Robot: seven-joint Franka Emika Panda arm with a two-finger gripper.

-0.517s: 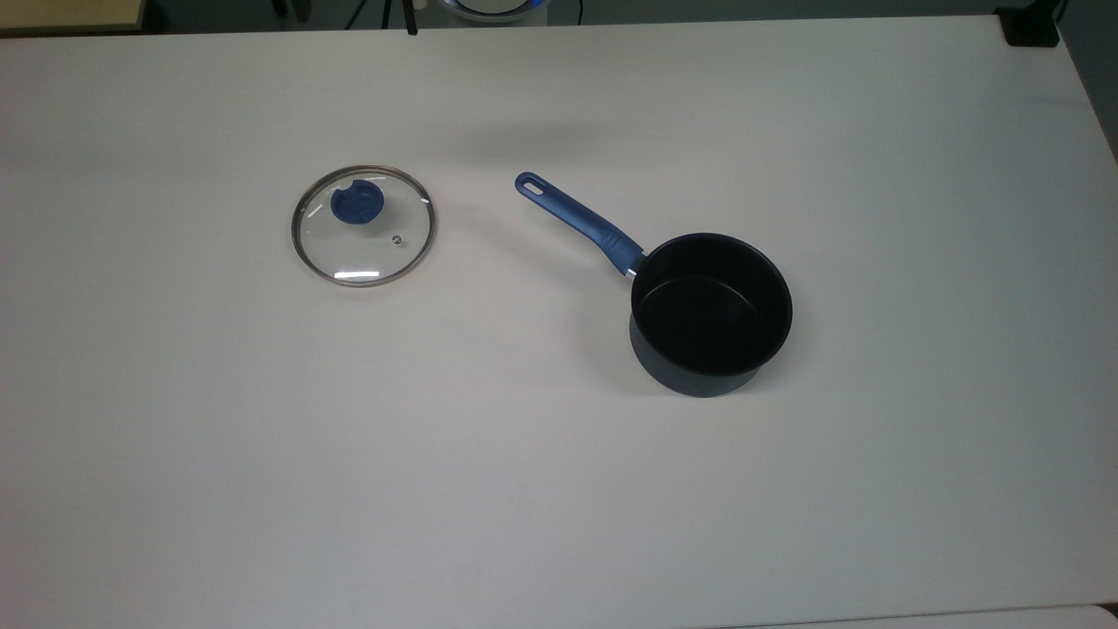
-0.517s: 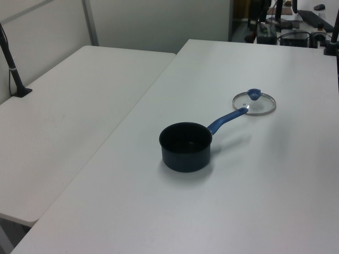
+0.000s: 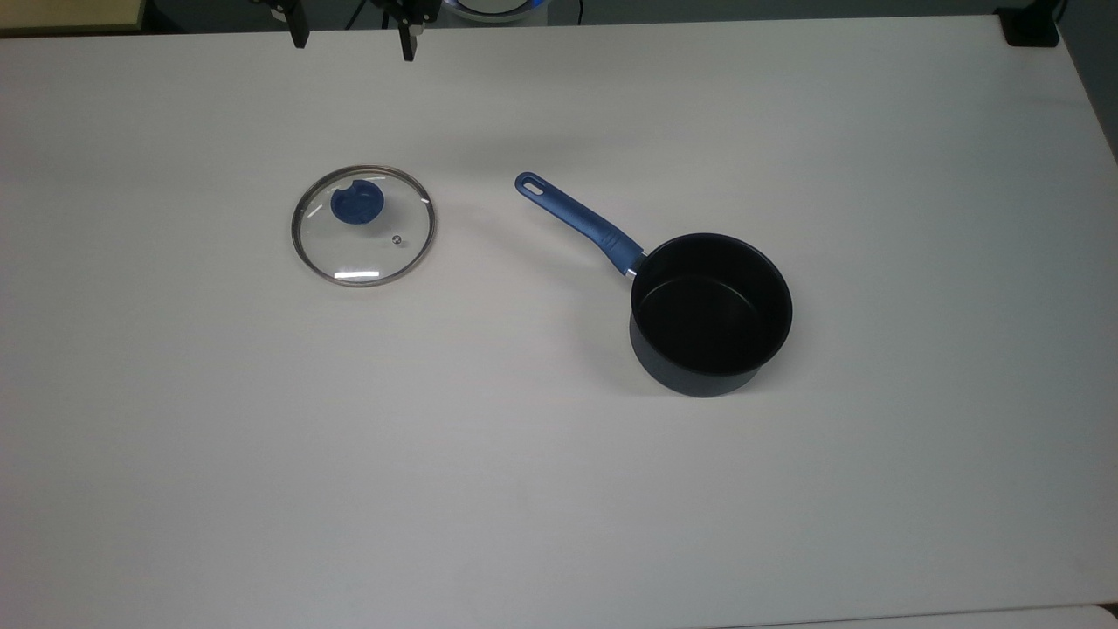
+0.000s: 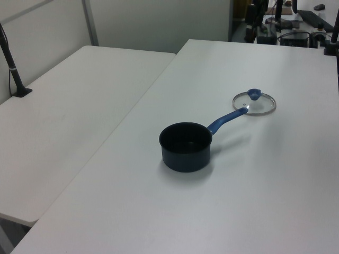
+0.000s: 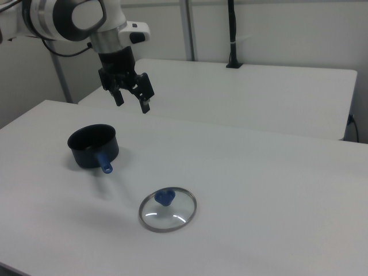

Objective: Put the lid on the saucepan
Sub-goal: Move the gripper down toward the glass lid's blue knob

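Observation:
The lid (image 3: 362,224), clear glass with a metal rim and a blue knob, lies flat on the white table (image 3: 524,489) in the top view's left half. To its right the saucepan (image 3: 712,306) stands upright, black inside, its blue handle (image 3: 576,220) pointing toward the lid. My gripper (image 3: 354,44) hangs open at the top view's upper edge, beyond the lid. In the right view the gripper (image 5: 133,105) is high above the table, behind the saucepan (image 5: 93,146) and well away from the lid (image 5: 167,209). Nothing is between its fingers. The left view has the saucepan (image 4: 185,146) in front of the lid (image 4: 254,102).
A second white table (image 4: 69,116) adjoins on the left view's left, with a black post (image 4: 13,66) clamped to it. A black block (image 3: 1031,26) sits at the top view's upper right corner. Desk clutter stands beyond the far edge (image 4: 286,26).
The gripper has moved further into the top view's upper edge; both fingertips now reach further in than before. Lid and saucepan have not moved.

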